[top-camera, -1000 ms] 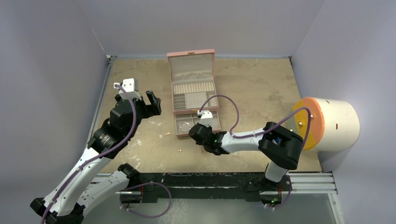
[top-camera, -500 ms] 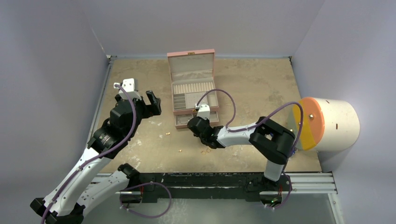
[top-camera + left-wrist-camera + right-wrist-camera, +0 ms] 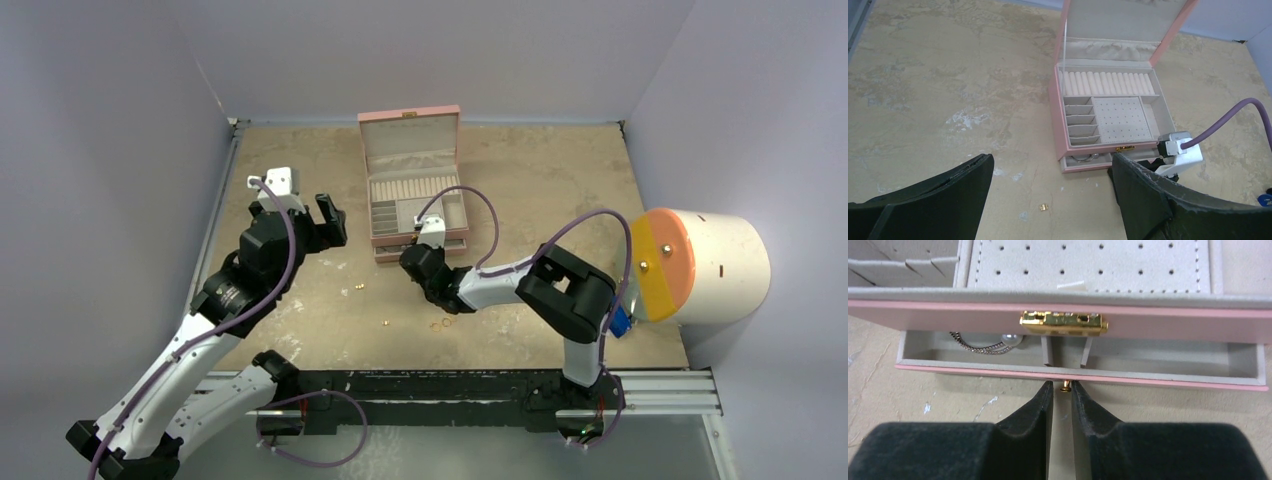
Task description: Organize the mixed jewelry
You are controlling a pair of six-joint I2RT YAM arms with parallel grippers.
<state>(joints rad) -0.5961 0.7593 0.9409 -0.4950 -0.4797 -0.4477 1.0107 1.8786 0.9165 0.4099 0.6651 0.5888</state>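
Drawer (image 3: 1158,371) slid inward; your right gripper (image 3: 1062,390) narrowly straddled its gold knob (image 3: 1064,388), grip unclear; left gripper (image 3: 1052,167) gaped empty; tiny gold stud (image 3: 1044,206) lay loose.

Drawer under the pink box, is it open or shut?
Open a little: the drawer sticks out below the pink box, showing a chain and pearl inside.

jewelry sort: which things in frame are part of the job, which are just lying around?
Job: loose gold bits on the table; pearl chain in the drawer; pink jewelry box; right gripper, straddling the drawer knob; left gripper, open.
Lying about: white-and-orange cylinder at the table's right edge.
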